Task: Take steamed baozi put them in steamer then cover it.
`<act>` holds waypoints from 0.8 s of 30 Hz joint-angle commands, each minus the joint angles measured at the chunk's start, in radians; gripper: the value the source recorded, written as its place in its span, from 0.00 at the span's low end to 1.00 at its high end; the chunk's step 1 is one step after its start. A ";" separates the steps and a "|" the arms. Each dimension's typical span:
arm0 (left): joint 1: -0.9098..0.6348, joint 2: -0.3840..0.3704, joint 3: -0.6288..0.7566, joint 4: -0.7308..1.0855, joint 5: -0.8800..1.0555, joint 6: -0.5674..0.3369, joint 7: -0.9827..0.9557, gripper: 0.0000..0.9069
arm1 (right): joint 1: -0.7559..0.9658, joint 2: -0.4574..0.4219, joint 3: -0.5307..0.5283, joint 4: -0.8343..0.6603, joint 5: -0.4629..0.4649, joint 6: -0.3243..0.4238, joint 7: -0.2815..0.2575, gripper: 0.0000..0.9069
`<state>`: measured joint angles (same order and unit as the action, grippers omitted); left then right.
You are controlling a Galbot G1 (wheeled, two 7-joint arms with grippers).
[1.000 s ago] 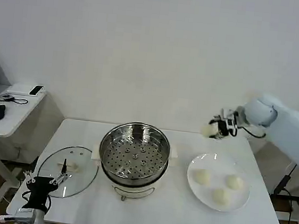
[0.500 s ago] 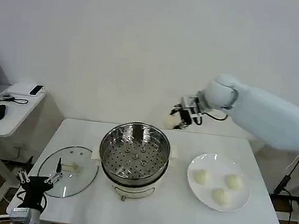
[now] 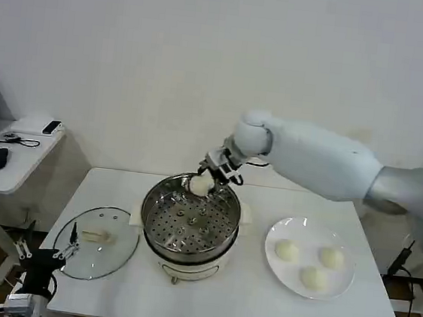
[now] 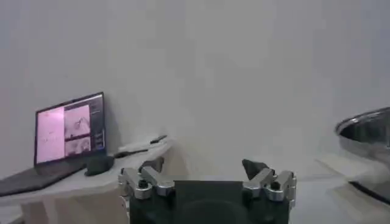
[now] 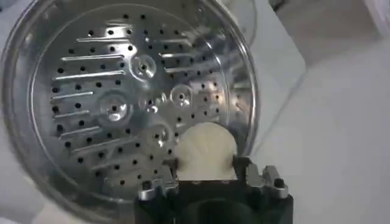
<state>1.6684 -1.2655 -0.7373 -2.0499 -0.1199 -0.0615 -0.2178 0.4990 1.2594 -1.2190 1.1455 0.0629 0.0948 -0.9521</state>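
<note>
My right gripper point(image 3: 208, 175) hangs over the back rim of the steamer point(image 3: 188, 218), shut on one cream-white baozi point(image 3: 200, 185). In the right wrist view that baozi point(image 5: 205, 152) sits between the fingers, right above the steamer's bare perforated tray point(image 5: 116, 103). Three more baozi point(image 3: 286, 250) point(image 3: 330, 256) point(image 3: 312, 277) lie on the white plate point(image 3: 289, 282) to the right of the steamer. My left gripper point(image 3: 44, 253) waits well above the table's front left corner, open, with nothing between its fingers point(image 4: 206, 167).
A round glass lid point(image 3: 97, 242) lies flat on the table, left of the steamer. A side desk point(image 3: 11, 160) with a mouse and a laptop point(image 4: 67, 131) stands further left. Bare white tabletop point(image 3: 219, 299) runs in front of the steamer.
My right arm has swung left from beside the plate to over the steamer, carrying the baozi over its rim. My left gripper has drifted slightly to the left.
</note>
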 commanded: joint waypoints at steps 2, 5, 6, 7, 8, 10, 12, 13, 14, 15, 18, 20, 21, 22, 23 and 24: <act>0.000 0.000 -0.009 0.004 -0.002 -0.002 0.001 1.00 | -0.034 0.087 -0.012 -0.151 -0.185 0.232 0.000 0.69; -0.001 0.001 -0.009 0.006 -0.004 -0.002 0.001 1.00 | -0.047 0.092 -0.007 -0.177 -0.230 0.269 0.011 0.69; -0.002 0.001 -0.009 0.006 -0.004 -0.002 0.001 1.00 | -0.049 0.093 -0.006 -0.181 -0.229 0.273 0.013 0.69; -0.002 0.001 -0.009 0.007 -0.004 -0.002 0.001 1.00 | -0.052 0.094 -0.006 -0.183 -0.228 0.276 0.016 0.70; -0.003 0.000 -0.009 0.007 -0.004 -0.002 0.001 1.00 | -0.058 0.095 -0.002 -0.187 -0.227 0.286 0.022 0.69; -0.005 0.000 -0.008 0.007 -0.004 -0.002 0.001 1.00 | -0.065 0.096 -0.001 -0.188 -0.228 0.295 0.026 0.70; -0.006 -0.002 -0.006 0.007 -0.004 -0.002 0.001 1.00 | -0.073 0.099 -0.001 -0.190 -0.228 0.308 0.035 0.70; -0.006 -0.001 -0.006 0.008 -0.004 -0.002 0.001 1.00 | -0.074 0.100 -0.001 -0.190 -0.227 0.310 0.037 0.69; -0.007 -0.001 -0.005 0.008 -0.004 -0.002 0.001 1.00 | -0.081 0.102 0.000 -0.191 -0.228 0.318 0.044 0.69; -0.007 -0.001 -0.005 0.009 -0.003 -0.002 0.001 1.00 | -0.086 0.104 0.001 -0.193 -0.230 0.324 0.047 0.70; -0.008 -0.001 -0.006 0.011 -0.004 -0.002 0.001 1.00 | -0.094 0.111 0.001 -0.200 -0.230 0.334 0.058 0.70; -0.008 -0.001 -0.005 0.012 -0.003 -0.002 0.001 1.00 | -0.097 0.117 0.002 -0.204 -0.234 0.341 0.062 0.69; -0.008 -0.001 -0.006 0.012 -0.003 -0.002 0.001 1.00 | -0.099 0.121 0.003 -0.210 -0.238 0.346 0.065 0.70; -0.008 -0.001 -0.006 0.012 -0.003 -0.002 0.001 1.00 | -0.100 0.124 0.003 -0.212 -0.239 0.347 0.065 0.70; -0.008 -0.002 -0.006 0.012 -0.003 -0.002 0.001 1.00 | -0.100 0.128 0.003 -0.217 -0.239 0.350 0.065 0.70; -0.007 -0.002 -0.006 0.012 -0.003 -0.003 0.001 1.00 | -0.101 0.130 0.002 -0.219 -0.239 0.353 0.066 0.71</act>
<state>1.6607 -1.2684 -0.7419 -2.0379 -0.1235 -0.0642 -0.2169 0.4114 1.3727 -1.2161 0.9533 -0.1489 0.4006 -0.8969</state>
